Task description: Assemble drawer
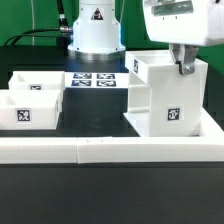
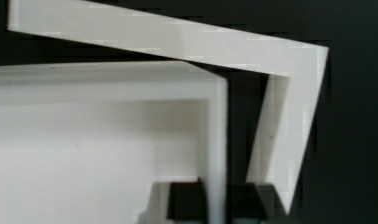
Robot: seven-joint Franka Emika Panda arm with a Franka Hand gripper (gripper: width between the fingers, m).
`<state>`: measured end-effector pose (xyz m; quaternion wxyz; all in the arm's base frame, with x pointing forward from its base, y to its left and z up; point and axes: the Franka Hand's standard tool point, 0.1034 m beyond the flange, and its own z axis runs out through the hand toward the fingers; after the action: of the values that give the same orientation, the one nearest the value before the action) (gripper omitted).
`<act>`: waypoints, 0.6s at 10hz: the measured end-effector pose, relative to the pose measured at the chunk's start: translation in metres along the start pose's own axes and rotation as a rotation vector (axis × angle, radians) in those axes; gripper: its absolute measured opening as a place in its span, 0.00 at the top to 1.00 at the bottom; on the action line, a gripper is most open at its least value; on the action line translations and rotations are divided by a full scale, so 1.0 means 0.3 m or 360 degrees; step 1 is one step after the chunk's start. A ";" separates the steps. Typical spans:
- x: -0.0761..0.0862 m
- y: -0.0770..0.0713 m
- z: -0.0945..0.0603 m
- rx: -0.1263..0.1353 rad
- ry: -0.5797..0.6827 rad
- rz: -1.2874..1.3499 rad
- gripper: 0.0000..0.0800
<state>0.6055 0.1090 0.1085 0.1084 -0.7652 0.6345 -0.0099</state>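
A tall white drawer box (image 1: pixel 160 100) with a black marker tag stands on the table at the exterior view's right. My gripper (image 1: pixel 185 67) comes down from above onto the top edge of its near front wall. In the wrist view the two dark fingers (image 2: pixel 182 203) stand on either side of a thin white wall (image 2: pixel 218 120) of that box, pressed against it. The gripper (image 2: pixel 218 195) is shut on this wall. Two low white drawer trays (image 1: pixel 35 100), each with a tag, sit at the exterior view's left.
The marker board (image 1: pixel 95 80) lies flat at the back middle, in front of the arm's base (image 1: pixel 95 30). A long low white rail (image 1: pixel 110 150) runs across the front of the table, bending back at the exterior view's right beside the box.
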 end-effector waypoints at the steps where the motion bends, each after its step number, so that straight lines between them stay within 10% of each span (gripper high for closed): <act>1: 0.005 -0.022 0.000 0.0005 -0.0002 0.0014 0.95; 6: 0.025 -0.122 0.025 0.0021 0.0002 0.0121 0.95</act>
<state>0.6435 0.1092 0.1068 0.1133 -0.7399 0.6630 -0.0103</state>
